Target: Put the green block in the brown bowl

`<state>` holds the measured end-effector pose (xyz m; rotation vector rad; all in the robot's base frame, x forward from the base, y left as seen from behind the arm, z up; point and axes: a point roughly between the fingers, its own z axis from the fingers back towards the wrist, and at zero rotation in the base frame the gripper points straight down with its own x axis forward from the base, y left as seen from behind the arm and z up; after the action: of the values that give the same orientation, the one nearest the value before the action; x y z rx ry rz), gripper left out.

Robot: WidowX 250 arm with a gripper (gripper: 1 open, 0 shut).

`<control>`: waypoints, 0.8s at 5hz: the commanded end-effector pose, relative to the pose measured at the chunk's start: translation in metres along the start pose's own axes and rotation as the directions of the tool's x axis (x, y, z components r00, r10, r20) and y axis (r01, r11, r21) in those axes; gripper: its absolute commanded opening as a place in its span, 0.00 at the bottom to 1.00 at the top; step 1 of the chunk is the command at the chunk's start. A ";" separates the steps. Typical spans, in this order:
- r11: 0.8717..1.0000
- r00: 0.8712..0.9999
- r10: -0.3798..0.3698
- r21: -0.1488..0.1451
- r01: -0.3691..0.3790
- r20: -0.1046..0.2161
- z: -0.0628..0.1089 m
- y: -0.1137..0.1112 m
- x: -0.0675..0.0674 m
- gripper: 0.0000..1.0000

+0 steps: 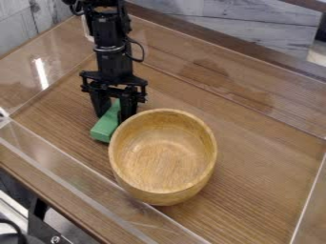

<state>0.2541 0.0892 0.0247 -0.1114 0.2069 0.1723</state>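
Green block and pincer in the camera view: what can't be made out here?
- Green block: its upper end is hidden behind the pincer fingers.
- Contact between fingers and block: too small to confirm.
- Wooden bowl: near inner wall hidden by its own rim.
- Arm: cut off by the top edge.

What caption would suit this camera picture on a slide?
Claw shut on the green block, on the table beside the empty brown bowl.
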 end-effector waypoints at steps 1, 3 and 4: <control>1.000 0.999 -0.006 0.017 0.006 0.041 0.024 -0.003 0.004 0.00; 1.000 1.000 -0.013 0.007 0.013 0.002 0.031 -0.007 -0.004 0.00; 1.000 1.000 -0.019 0.001 0.019 -0.013 0.036 -0.010 -0.007 0.00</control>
<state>0.2428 0.0812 0.0410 -0.1393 0.3047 0.1618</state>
